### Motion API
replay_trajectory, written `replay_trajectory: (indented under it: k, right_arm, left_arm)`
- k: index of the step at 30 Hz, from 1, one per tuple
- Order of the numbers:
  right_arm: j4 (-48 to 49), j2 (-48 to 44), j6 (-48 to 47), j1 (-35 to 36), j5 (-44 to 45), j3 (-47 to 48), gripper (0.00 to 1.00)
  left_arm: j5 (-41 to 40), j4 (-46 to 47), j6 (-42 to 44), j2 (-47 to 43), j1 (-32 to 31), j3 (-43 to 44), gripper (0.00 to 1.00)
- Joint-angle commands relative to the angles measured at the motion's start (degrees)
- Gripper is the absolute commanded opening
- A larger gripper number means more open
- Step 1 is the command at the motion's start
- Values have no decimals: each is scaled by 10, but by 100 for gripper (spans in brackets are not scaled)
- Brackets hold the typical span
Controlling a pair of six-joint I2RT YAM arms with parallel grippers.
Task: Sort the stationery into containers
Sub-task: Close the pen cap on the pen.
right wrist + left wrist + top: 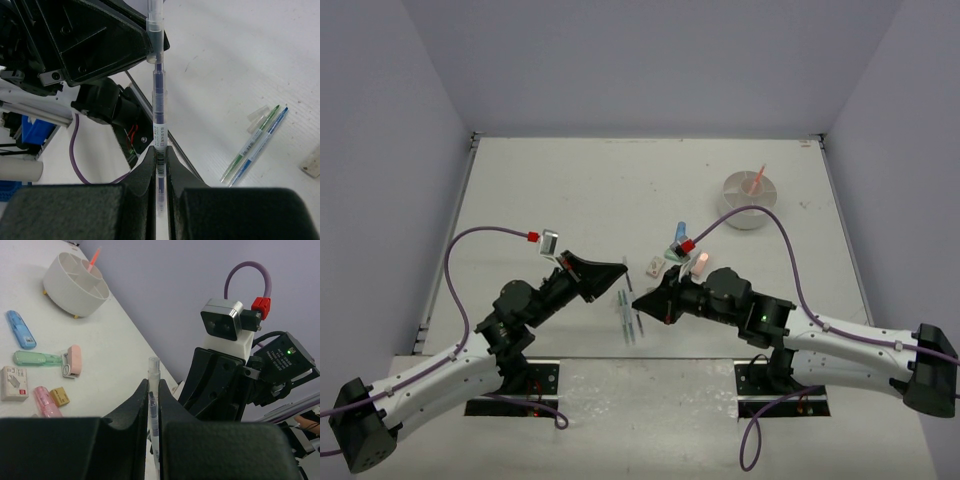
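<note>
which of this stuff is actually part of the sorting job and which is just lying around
Job: white tub with red pen in it; clear pen gripped by left end effector and right end effector; green pen, blue pen; blue stick, green stick, pink stick, pink block, tan block, white eraser.

Not the job: purple cable, wrist camera on the right arm.

White tub (752,216) w/ red pen (758,178), clear/navy pen (159,115), green pen (249,145), blue pen (258,147).

Enclosed on three sides by plain pale lilac-grey walls (650,60); floored by a flat white matte desk (570,190); lit softly and evenly.
</note>
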Motion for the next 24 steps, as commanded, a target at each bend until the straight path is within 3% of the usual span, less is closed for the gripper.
replay_trajectory:
  k: [1,12,18,24]
  right_arm:
    - [10,-16,-8,4,22,28,0]
    - [96,8,20,4,13,36,0]
    - [136,29,40,3,94,31,0]
    - [181,35,31,3,118,37,0]
  left_arm:
    - [8,37,-12,-2,0,-11,0]
    - [11,61,-25,6,-1,-19,0]
    - [14,63,-34,-4,0,-18,0]
    - [25,62,-26,-7,0,-20,0]
